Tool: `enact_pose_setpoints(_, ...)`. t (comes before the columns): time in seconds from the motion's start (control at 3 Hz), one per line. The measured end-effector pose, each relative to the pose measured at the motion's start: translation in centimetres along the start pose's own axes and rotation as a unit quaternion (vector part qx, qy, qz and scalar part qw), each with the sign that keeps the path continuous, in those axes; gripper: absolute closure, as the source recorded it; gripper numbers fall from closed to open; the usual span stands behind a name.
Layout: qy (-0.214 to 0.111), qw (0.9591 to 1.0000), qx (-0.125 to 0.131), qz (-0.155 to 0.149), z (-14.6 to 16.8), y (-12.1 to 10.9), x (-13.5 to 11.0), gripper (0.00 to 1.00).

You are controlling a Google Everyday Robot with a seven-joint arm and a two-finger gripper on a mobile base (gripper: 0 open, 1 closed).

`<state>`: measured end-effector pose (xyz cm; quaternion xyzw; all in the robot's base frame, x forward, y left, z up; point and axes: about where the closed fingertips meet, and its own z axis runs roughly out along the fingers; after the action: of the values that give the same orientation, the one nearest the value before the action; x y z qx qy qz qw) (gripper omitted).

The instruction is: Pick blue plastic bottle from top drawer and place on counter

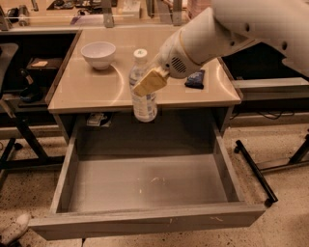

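The blue plastic bottle (144,99) is clear with a white cap and a blue-and-white label. It hangs upright in the air over the front edge of the beige counter (91,91). My gripper (145,83) is shut on the bottle at mid-height, with one tan finger pad (149,82) across its front. The white arm reaches in from the upper right. The grey top drawer (145,185) stands pulled out below, and its scuffed floor holds nothing.
A white bowl (98,54) sits at the counter's back left. A flat dark blue packet (195,79) lies at the counter's right, partly behind my arm. A cluttered shelf with metal posts (107,13) runs behind. Black frame legs (255,173) stand to the right.
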<state>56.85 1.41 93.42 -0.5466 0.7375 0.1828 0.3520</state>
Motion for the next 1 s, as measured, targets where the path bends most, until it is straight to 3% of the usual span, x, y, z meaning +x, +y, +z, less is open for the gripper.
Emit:
enact_pose_setpoints(0.67,-0.008,1.0,-0.003,0.003,-0.2,-0.7,-0.6,1.0)
enact_pose_setpoints(1.0,-0.01,0.9999,-0.003,0.0,-0.9,-2.9,-2.1,1.0)
